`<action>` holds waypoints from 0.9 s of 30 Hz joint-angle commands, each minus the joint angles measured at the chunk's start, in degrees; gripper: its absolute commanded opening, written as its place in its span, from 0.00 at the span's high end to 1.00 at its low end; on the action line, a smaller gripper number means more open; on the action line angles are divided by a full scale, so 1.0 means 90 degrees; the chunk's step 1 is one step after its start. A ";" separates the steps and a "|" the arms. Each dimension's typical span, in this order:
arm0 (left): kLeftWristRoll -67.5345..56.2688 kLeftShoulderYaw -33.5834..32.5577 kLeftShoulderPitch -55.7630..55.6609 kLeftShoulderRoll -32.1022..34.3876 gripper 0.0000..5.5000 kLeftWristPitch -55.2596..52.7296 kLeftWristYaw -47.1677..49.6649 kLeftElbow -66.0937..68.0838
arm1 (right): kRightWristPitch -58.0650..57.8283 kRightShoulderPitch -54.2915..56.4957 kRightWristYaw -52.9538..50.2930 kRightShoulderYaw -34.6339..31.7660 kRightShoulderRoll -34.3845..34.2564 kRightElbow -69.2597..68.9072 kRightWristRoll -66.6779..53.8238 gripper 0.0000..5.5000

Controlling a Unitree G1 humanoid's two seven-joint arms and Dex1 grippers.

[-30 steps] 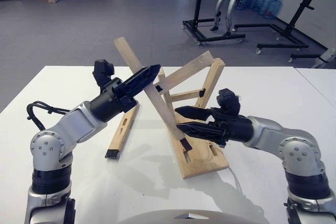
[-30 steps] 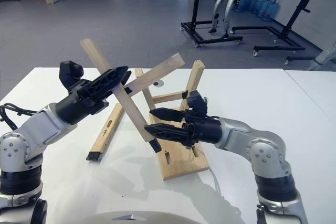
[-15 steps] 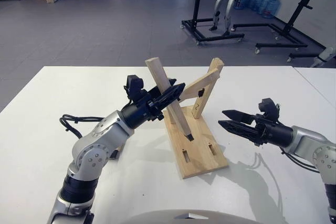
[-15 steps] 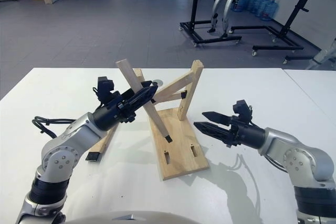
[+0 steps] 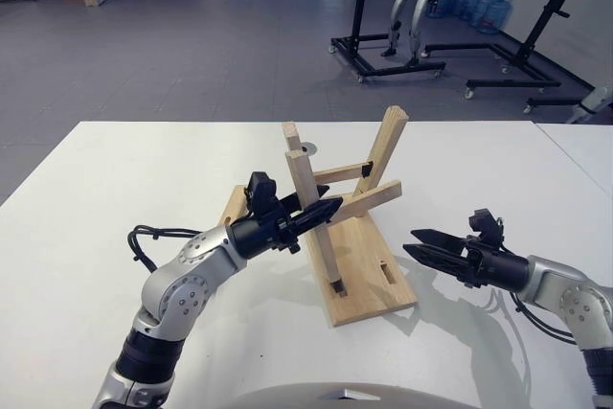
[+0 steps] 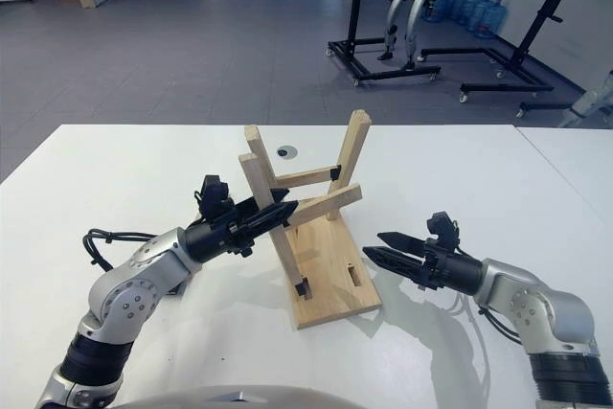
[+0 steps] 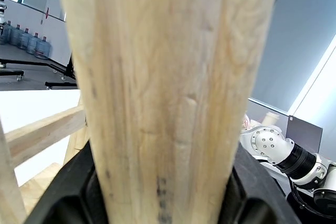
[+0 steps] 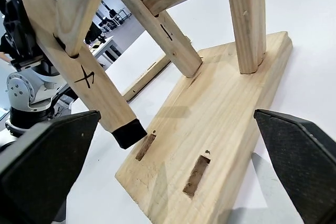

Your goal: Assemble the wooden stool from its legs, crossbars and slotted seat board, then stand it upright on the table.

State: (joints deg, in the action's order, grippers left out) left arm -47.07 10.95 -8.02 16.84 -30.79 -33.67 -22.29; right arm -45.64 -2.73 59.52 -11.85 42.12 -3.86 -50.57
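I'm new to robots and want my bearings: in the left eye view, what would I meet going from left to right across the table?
Loose wooden bar → left tool, shut on a stool leg → slotted seat board → right tool, open.

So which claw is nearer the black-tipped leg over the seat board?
Left. The left claw grips the black-tipped leg partway up; the right claw hangs open right of the seat board.

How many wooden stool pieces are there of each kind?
pale wooden stool legs: 4
short pale wooden crossbars: 2
flat slotted wooden seat board: 1
Total: 7
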 commanded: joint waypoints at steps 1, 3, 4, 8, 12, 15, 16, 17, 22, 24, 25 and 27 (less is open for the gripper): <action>-0.0071 -0.0112 -0.0134 0.0025 0.63 -0.0236 0.0010 -0.0218 | -0.0172 0.0167 -0.0133 0.0112 -0.0126 -0.0399 -0.0035 0.02; -0.0177 -0.0226 -0.0115 -0.0016 0.63 -0.0332 0.0033 -0.0233 | -0.0221 0.0141 -0.0204 0.0118 -0.0196 -0.0503 -0.0055 0.02; -0.0227 -0.0273 -0.0108 -0.0040 0.63 -0.0373 0.0046 -0.0227 | -0.0243 0.0133 -0.0216 0.0116 -0.0219 -0.0508 -0.0043 0.02; -0.0322 -0.0352 -0.0192 -0.0180 0.63 -0.0491 0.0115 -0.0182 | -0.0318 0.0204 -0.0194 0.0135 -0.0237 -0.0427 0.0007 0.02; -0.0213 -0.0316 -0.0400 -0.0374 0.63 -0.0508 0.0138 -0.0096 | -0.0316 0.0196 -0.0197 0.0197 -0.0276 -0.0444 0.0047 0.02; -0.0095 -0.0230 -0.0507 -0.0521 0.63 -0.0481 0.0142 -0.0013 | -0.0303 0.0184 -0.0197 0.0232 -0.0304 -0.0454 0.0073 0.02; -0.0061 -0.0221 -0.0522 -0.0545 0.63 -0.0477 0.0121 0.0023 | -0.0298 0.0185 -0.0201 0.0242 -0.0313 -0.0453 0.0079 0.02; 0.0008 -0.0188 -0.0515 -0.0536 0.63 -0.0460 0.0076 0.0065 | -0.0299 0.0188 -0.0212 0.0250 -0.0328 -0.0461 0.0079 0.02; 0.0398 0.0097 -0.0135 -0.0512 0.63 -0.0269 -0.0144 0.0118 | -0.0283 0.0157 -0.0253 0.0290 -0.0377 -0.0484 0.0087 0.02; 0.0512 0.0174 0.0038 -0.0559 0.63 -0.0184 -0.0183 0.0150 | -0.0298 0.0180 -0.0257 0.0307 -0.0377 -0.0468 0.0089 0.02; 0.0564 0.0200 0.0097 -0.0574 0.63 -0.0144 -0.0196 0.0165 | -0.0307 0.0195 -0.0255 0.0315 -0.0371 -0.0458 0.0090 0.02; 0.0647 0.0215 0.0147 -0.0563 0.63 -0.0093 -0.0234 0.0179 | -0.0315 0.0199 -0.0253 0.0316 -0.0360 -0.0447 0.0091 0.02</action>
State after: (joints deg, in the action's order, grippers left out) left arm -42.32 12.68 -7.00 11.70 -32.25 -35.52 -21.01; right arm -48.09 -1.56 57.71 -9.06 38.93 -7.61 -50.43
